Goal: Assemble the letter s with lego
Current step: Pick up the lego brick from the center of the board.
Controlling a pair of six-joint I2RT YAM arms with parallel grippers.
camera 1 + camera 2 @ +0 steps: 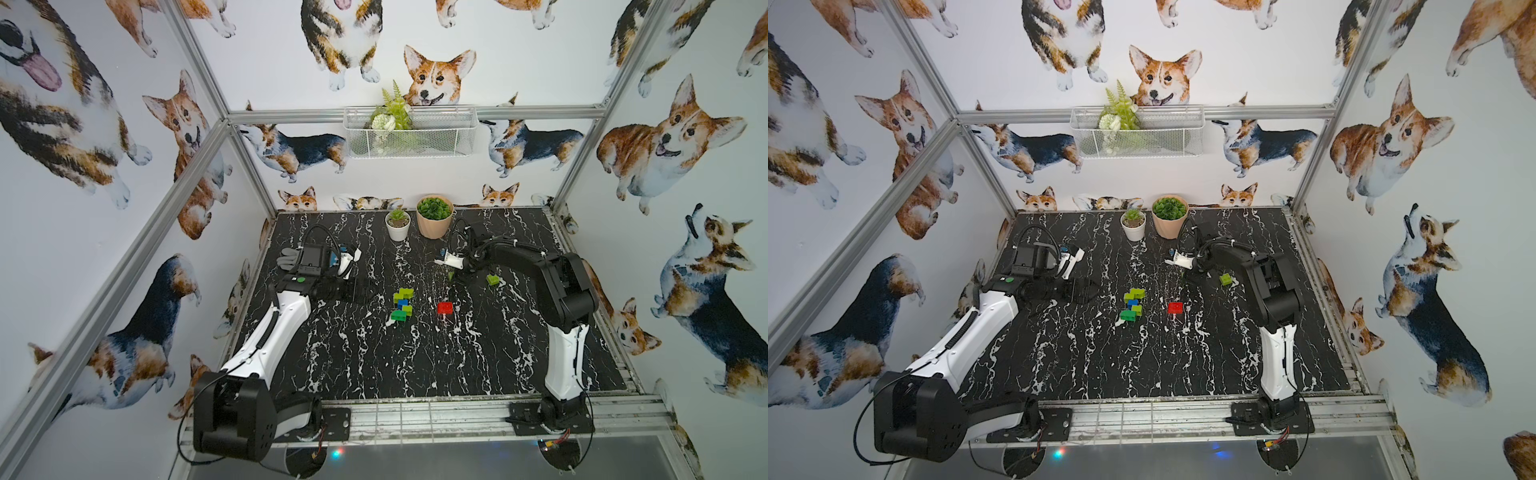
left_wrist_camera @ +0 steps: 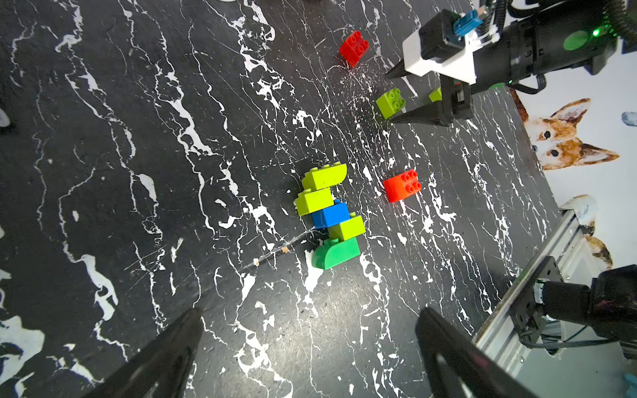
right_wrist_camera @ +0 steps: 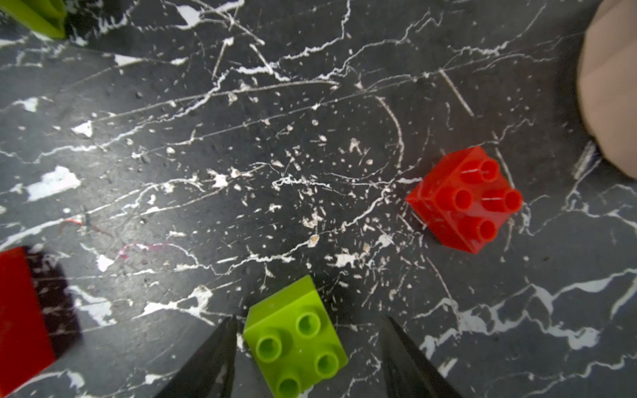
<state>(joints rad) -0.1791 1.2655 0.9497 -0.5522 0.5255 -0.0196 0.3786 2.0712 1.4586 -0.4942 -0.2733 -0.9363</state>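
Black marbled desk [image 1: 374, 365], corgi-papered walls. At left, a wide-spread, empty left gripper [image 2: 310, 318] above bare desk. Mid-desk, the part-built S [image 1: 402, 304] on its side, with lime, blue and dark green bricks joined. Just right of it, a loose red brick [image 1: 444, 308]. Behind it, the right gripper [image 3: 310, 318], half-spread astride a lime brick [image 3: 294, 344], not yet clamped. Step in hand, probably: fetching that brick. Next — close squarely on its sides, lift, carry left to the S.
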